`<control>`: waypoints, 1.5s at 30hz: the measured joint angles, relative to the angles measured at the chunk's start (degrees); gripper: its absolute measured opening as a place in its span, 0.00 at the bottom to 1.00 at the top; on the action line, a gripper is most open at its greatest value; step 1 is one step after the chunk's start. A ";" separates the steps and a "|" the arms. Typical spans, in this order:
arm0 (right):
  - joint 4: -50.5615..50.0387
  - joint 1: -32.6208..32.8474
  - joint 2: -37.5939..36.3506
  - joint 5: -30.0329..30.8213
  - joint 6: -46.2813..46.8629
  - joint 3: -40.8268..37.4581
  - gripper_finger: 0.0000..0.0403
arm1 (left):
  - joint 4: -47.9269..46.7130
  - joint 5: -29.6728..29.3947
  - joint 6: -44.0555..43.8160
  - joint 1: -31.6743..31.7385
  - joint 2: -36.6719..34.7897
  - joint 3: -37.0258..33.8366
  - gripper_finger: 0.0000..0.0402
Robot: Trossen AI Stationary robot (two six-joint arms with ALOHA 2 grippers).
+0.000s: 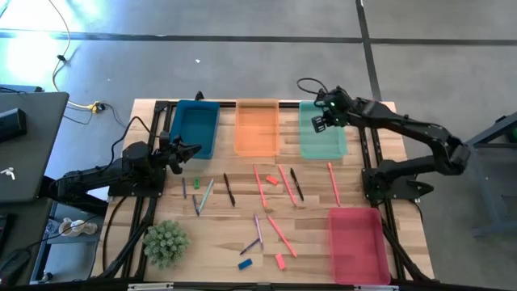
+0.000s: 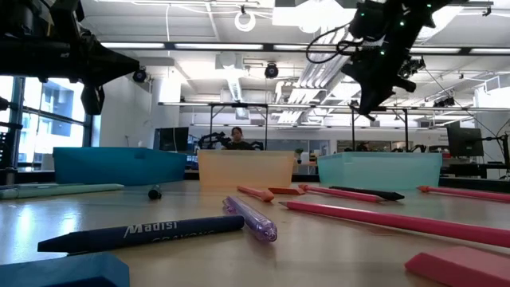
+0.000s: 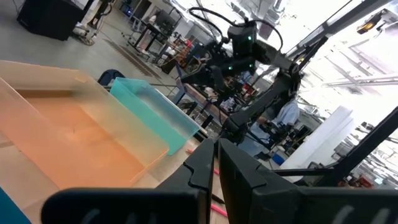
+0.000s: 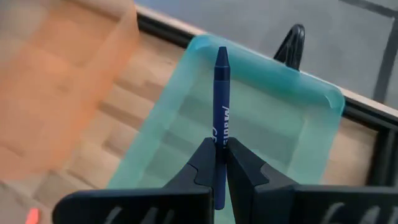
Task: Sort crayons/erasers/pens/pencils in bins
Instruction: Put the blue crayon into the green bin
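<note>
Crayon (image 4: pixel 219 112), dark blue, is pinched between the right gripper's (image 4: pixel 217 163) fingers, hanging over the teal-green bin (image 4: pixel 314 99), so we're at the drop-off step. Next move, we reckon: spread the fingers so it lands inside, then go back for the sticks and erasers on the bench (image 1: pixel 218 242). Left gripper (image 3: pixel 217 177) waits by the blue bin (image 1: pixel 194 129), fingers pressed together on nothing.

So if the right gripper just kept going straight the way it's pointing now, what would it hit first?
Most likely the floor of the teal-green bin: the right gripper, shut on a blue crayon, points down into it, though its height above is unclear.
</note>
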 joint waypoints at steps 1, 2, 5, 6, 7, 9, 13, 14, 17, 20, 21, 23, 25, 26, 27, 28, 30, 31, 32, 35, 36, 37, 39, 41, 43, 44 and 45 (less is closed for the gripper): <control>-0.91 -0.65 1.20 -0.82 -0.58 1.14 0.01 | -0.04 0.00 0.00 0.00 0.02 0.00 0.04; -1.20 -1.38 2.36 -1.91 -0.83 1.93 0.01 | -0.04 0.00 0.00 0.00 0.02 0.00 0.04; -1.13 -3.31 5.91 -4.27 0.26 2.70 0.01 | -0.06 0.02 0.00 0.00 0.02 0.00 0.04; -1.29 -3.87 7.11 -5.13 1.11 2.70 0.01 | -0.07 0.02 0.00 0.00 0.01 0.00 0.04; -1.42 -4.35 8.28 -6.23 2.03 2.70 0.01 | -0.09 0.02 0.00 -0.01 0.02 0.00 0.04; -1.64 -4.97 10.36 -8.36 2.71 2.70 0.01 | -0.09 0.02 0.02 0.00 0.02 0.00 0.04; -1.69 -5.14 14.15 -10.91 2.86 2.70 0.01 | -0.17 0.02 0.02 0.00 0.02 0.00 0.04; -1.70 -5.12 15.08 -10.95 2.84 2.69 0.01 | -0.26 0.02 0.02 -0.02 0.02 0.00 0.04; -1.59 -5.10 17.37 -11.07 2.84 2.68 0.01 | -0.27 0.02 0.02 -0.01 0.02 0.00 0.04; -1.60 -5.12 19.67 -11.47 2.84 2.66 0.01 | -0.26 0.02 0.02 -0.02 0.02 0.00 0.04; -1.61 -5.12 20.25 -11.80 2.84 2.65 0.01 | -0.26 0.02 0.02 0.00 0.02 0.00 0.04; -1.48 -5.12 21.51 -12.09 3.03 2.65 0.01 | -0.26 0.02 0.02 0.00 0.01 0.00 0.04; -1.49 -5.12 22.76 -12.16 3.03 2.65 0.01 | -0.26 0.02 0.02 0.00 0.02 0.00 0.04; -1.48 -5.12 23.33 -12.16 3.03 2.65 0.01 | -0.26 0.02 0.02 0.00 0.02 0.00 0.04; -1.48 -5.10 23.93 -12.17 3.03 2.65 0.01 | -0.26 0.02 0.02 -0.02 0.00 0.00 0.04; -1.53 -5.11 24.50 -12.17 3.00 2.65 0.01 | -0.26 0.02 0.02 0.00 0.02 0.00 0.04; -1.60 -5.12 25.68 -12.27 2.99 2.63 0.01 | -0.26 0.02 0.02 0.00 0.02 0.00 0.04; -1.67 -5.12 26.20 -12.40 2.97 2.64 0.01 | -0.26 0.02 0.02 0.00 0.02 0.00 0.04; -1.68 -5.12 26.73 -12.42 2.97 2.63 0.01 | -0.26 0.02 0.02 -0.01 0.01 0.00 0.04; -1.66 -5.12 27.70 -12.43 2.95 2.63 0.01 | -0.24 0.02 0.04 -0.02 0.02 0.00 0.04; -1.66 -5.12 27.85 -12.43 2.95 2.63 0.01 | -0.24 0.02 0.02 0.00 0.02 0.00 0.04; -1.68 -5.12 27.93 -12.43 2.95 2.63 0.01 | -0.24 0.02 0.02 -0.02 0.02 0.00 0.04; -1.66 -5.12 27.95 -12.40 3.01 2.63 0.01 | -0.24 0.02 0.02 0.00 0.02 0.00 0.04; -1.69 -5.17 27.95 -12.40 2.90 2.63 0.02 | -0.24 0.01 0.03 0.00 0.00 0.00 0.04; -1.71 -5.38 27.95 -12.40 2.99 2.63 0.04 | -0.24 -0.44 0.03 -0.02 0.02 0.00 0.04; -1.81 -5.50 27.95 -12.40 2.99 2.63 0.06 | -0.24 -0.85 0.04 0.00 0.00 0.00 0.04; -1.90 -5.54 27.95 -12.40 3.01 2.63 0.08 | -0.24 -1.33 0.04 0.00 0.02 0.00 0.04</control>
